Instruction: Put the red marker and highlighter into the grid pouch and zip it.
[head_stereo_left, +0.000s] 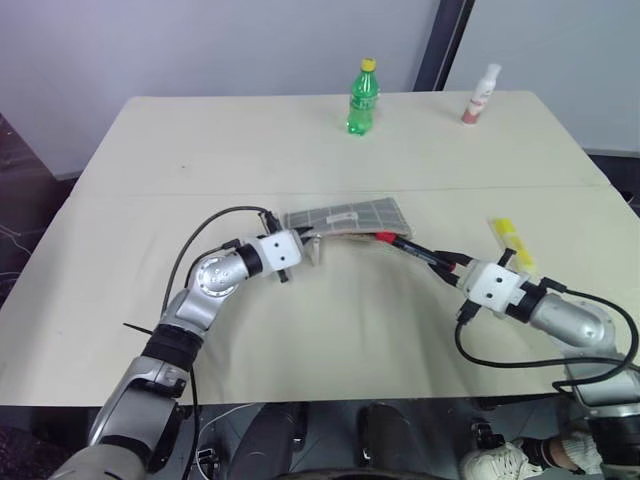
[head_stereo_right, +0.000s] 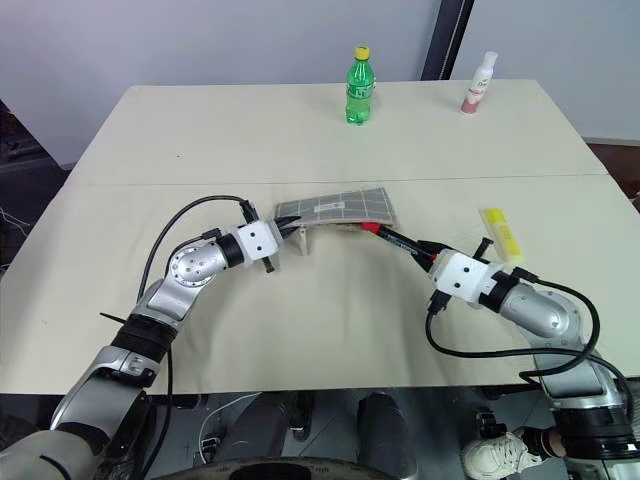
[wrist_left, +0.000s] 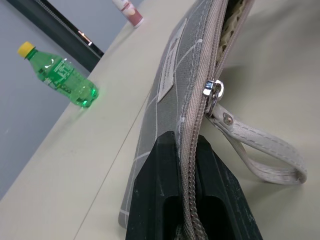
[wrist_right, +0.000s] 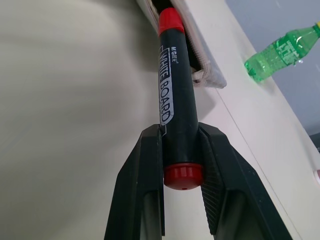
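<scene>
Left gripper (wrist_left: 192, 160) is clamping the zipper edge of the grid pouch (head_stereo_left: 350, 216) at its left end, fingers pressed together on the fabric, holding that edge lifted off the table (head_stereo_left: 300, 140). Zipper pull (wrist_left: 214, 90) is sitting just past the fingers, with a pale wrist strap (wrist_left: 260, 147) hanging off it; beyond the pull the mouth is gaping open. Right gripper (wrist_right: 182, 150) is pinching the marker (wrist_right: 175, 95) near its rear end, both fingers against the black barrel, red end plug poking out between them. The marker is reading as a black body with red cap, "WHITE BOARD" printed on it. Its red tip is sitting right at the pouch's open right end, touching or just inside the mouth; can't tell how deep. Highlighter (head_stereo_left: 511, 240) is lying flat on the table to the right of the pouch, well apart from it, just beyond the right gripper. Green bottle (head_stereo_left: 363, 97) and a white-and-pink bottle (head_stereo_left: 481, 94) are standing upright far behind the pouch.
</scene>
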